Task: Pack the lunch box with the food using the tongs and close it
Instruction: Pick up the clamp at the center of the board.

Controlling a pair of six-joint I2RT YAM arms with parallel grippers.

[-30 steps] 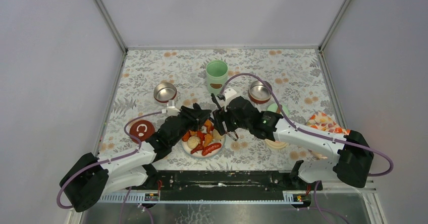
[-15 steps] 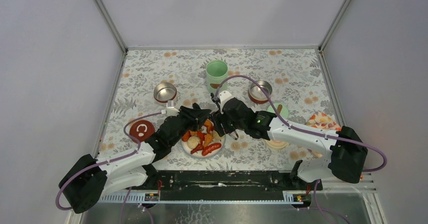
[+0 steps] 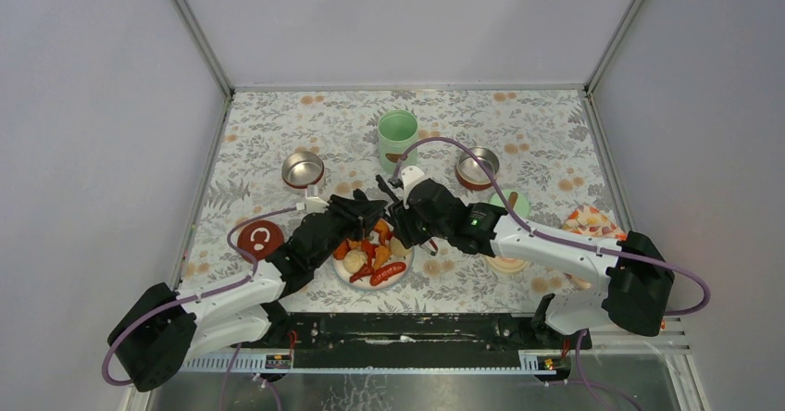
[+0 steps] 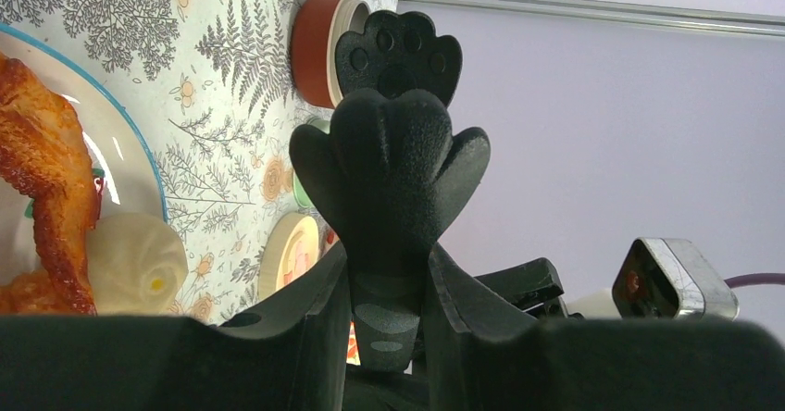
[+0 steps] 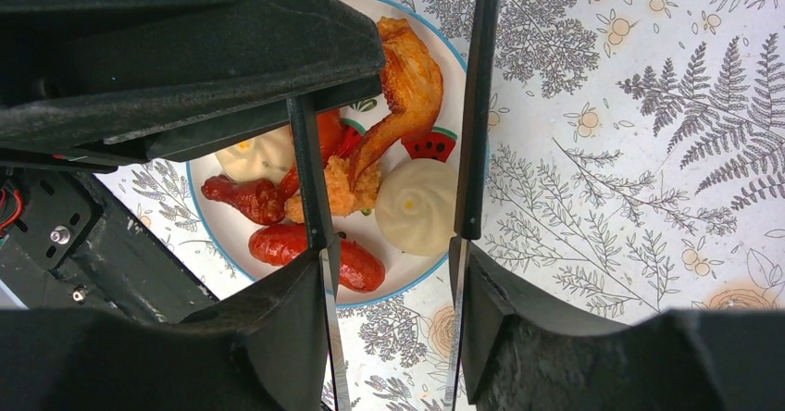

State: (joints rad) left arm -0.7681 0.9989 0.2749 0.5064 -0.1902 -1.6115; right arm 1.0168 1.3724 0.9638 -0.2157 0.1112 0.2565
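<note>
The food lies on a white plate [image 3: 370, 286] in the middle: orange fried chunks [image 5: 407, 87], pale balls [image 5: 417, 205] and red sausages [image 5: 305, 244]. My right gripper [image 5: 393, 272] hovers over the plate, part open around slim dark tongs [image 5: 474, 105] whose two arms straddle a pale ball. My left gripper [image 4: 389, 318] is at the plate's far left edge, shut on black tongs [image 4: 393, 161] with paw-shaped ends held in the air. The mint-green jar [image 3: 397, 138] stands open behind the plate. Steel bowls [image 3: 303, 168] [image 3: 477, 166] flank it.
A dark-red lid [image 3: 260, 238] lies left of the plate. A green lid [image 3: 515, 203] and a cream lid [image 3: 507, 265] lie to the right under my right arm. A patterned cloth [image 3: 592, 221] sits at the far right. Grey walls enclose the table.
My right gripper has shifted slightly left over the plate and its jaws have drawn in on the tongs' arms. The left arm has not moved.
</note>
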